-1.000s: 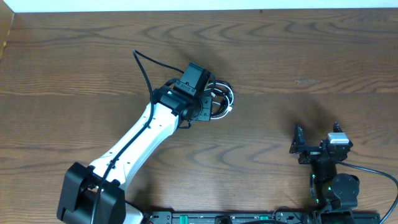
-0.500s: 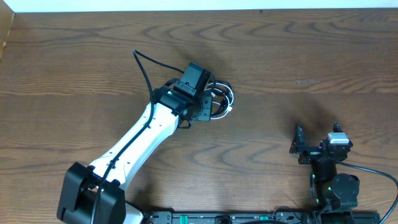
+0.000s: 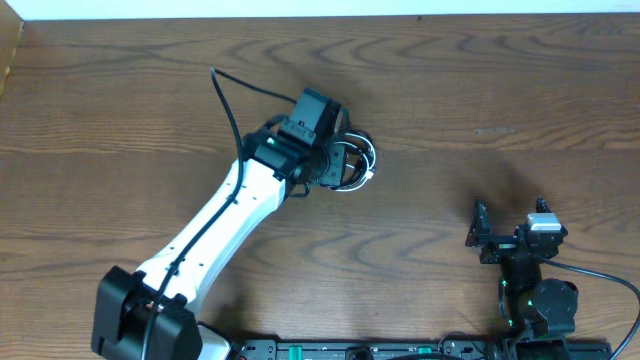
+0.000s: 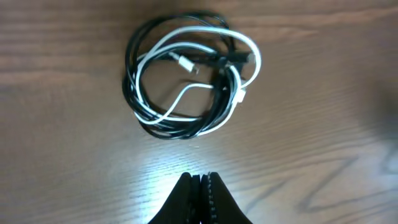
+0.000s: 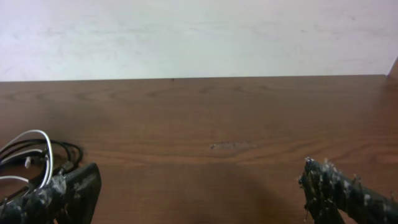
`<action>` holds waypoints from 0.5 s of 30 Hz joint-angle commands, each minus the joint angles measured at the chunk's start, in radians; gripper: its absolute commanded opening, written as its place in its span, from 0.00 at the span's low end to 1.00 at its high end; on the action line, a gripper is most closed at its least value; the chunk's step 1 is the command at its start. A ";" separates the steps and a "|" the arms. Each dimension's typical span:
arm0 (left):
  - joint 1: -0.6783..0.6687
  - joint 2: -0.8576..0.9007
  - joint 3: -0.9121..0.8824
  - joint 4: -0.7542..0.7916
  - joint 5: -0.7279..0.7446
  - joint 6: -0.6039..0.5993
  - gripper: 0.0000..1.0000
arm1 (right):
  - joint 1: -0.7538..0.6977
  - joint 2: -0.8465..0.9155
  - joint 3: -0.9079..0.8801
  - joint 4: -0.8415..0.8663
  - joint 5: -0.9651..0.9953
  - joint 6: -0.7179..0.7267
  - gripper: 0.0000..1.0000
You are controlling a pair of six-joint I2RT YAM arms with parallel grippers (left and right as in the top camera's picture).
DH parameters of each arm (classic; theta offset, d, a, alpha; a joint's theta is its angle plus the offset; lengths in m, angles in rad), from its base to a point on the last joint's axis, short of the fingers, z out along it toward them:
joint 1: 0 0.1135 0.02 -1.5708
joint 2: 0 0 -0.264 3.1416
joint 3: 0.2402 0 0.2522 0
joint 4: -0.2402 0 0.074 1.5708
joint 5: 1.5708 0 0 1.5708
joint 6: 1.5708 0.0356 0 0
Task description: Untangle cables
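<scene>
The black cable (image 4: 133, 93) and the white cable (image 4: 250, 48) lie wound together in one loose coil on the wooden table (image 4: 323, 124), with small plug ends inside the loop. In the left wrist view my left gripper (image 4: 200, 178) is shut and empty, just short of the coil's near edge. From overhead the left gripper (image 3: 328, 168) hovers at the coil's left side, and the white cable (image 3: 371, 158) shows past it. My right gripper (image 5: 199, 186) is wide open and empty, far to the right (image 3: 510, 228). The coil shows at the far left of the right wrist view (image 5: 37, 152).
A thick black arm wire (image 3: 232, 105) arcs off the left arm over the table. A pale wall (image 5: 199, 37) runs along the table's far edge. The right arm base (image 3: 540, 300) sits at the near edge.
My left arm has shifted slightly toward the far side and to the right, closer over the coil. The right arm and the cables have not moved.
</scene>
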 commanded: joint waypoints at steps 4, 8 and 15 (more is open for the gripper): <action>0.007 -0.002 0.112 -0.087 0.072 0.103 0.07 | 0.004 -0.005 -0.002 -0.003 0.001 -0.002 0.99; 0.057 -0.002 0.118 -0.090 0.179 0.123 0.07 | 0.004 -0.005 -0.002 -0.003 0.002 -0.002 0.99; 0.147 -0.002 0.118 -0.090 0.283 0.140 0.07 | 0.004 -0.005 -0.002 -0.003 0.002 -0.002 0.99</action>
